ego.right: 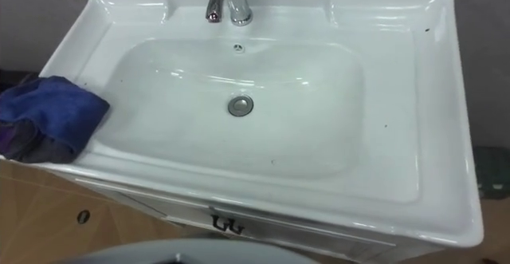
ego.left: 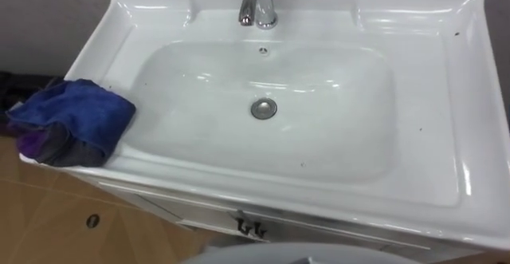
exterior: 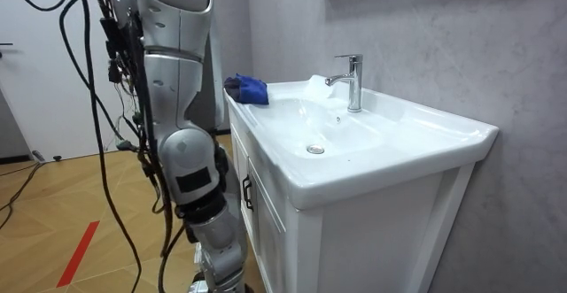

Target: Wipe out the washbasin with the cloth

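Robot hand, left or right: cannot tell how far open, nor whether anything is held. Standing close against the front of the white cabinet (exterior: pixel 266 213), at the room view's left, head camera looking down at a slant into the bowl.

Nearest to the robot's left: blue cloth (ego.left: pixel 76 116), bunched in a loose heap on the left front corner of the basin (ego.left: pixel 414 136), resting on the flat rim, just beside the bowl and partly hanging over the outer left edge. Darker, purplish folds tucked under the blue top layer.

Further in: bowl glossy and white, with 1 round metal drain (ego.left: pixel 264 108) at its middle and a small overflow hole above it. Chrome tap (ego.left: pixel 257 5) upright on the back ledge. A few dark specks (ego.left: pixel 457 33) on the right rim.

Fits 2 stages alike: cloth waiting on the rim ahead of a wipe, or laid back there after one.

Handling, as a judgement: cloth soft, light and limp, sure to sag and trail if lifted by 1 corner. Best taken at the raised crown of the heap, several folds gathered at once. Glazed rim likely slick, so cloth liable to slide toward the overhanging edge if nudged sideways
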